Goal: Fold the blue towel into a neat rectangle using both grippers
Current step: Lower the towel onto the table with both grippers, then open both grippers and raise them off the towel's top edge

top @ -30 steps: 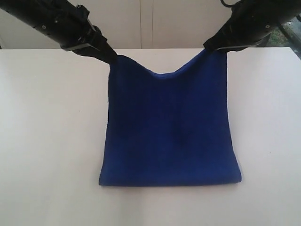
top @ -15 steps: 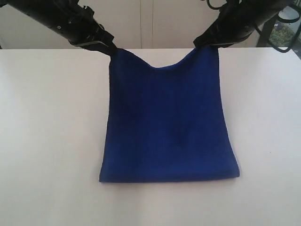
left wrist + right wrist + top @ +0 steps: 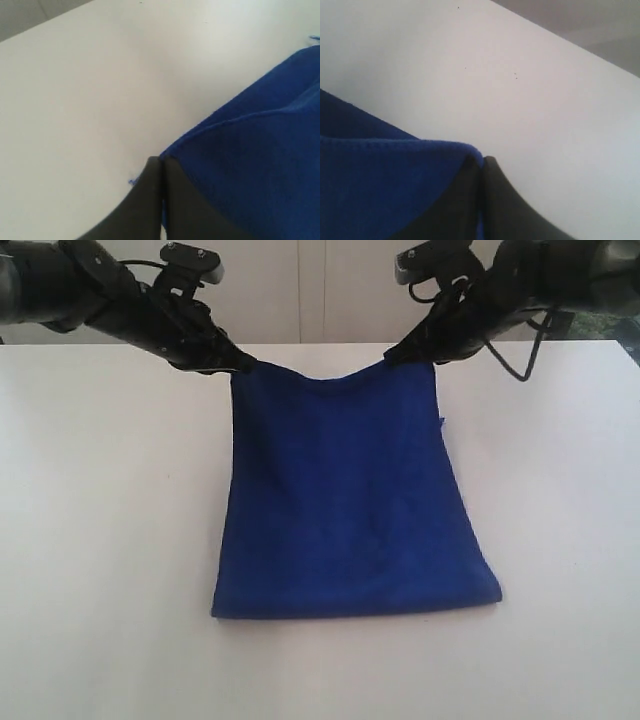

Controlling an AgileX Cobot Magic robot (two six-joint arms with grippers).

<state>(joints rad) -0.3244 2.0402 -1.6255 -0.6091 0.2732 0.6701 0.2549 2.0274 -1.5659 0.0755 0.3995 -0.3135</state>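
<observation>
The left hand (image 3: pixel 238 364), its arm cut off by the frame edge, is clamped on one far corner of the blue towel (image 3: pixel 345 500). Its wrist view shows dark fingers (image 3: pixel 145 200) pressed together on the cloth. From that hand the top hem sags in a shallow dip across to the right hand (image 3: pixel 392 355), which is likewise clamped on the other corner. Below both hands the soft, plush, deep-blue cloth slopes down onto the smooth white tabletop (image 3: pixel 100 540). Its near edge lies rounded, and the underside is hidden.
</observation>
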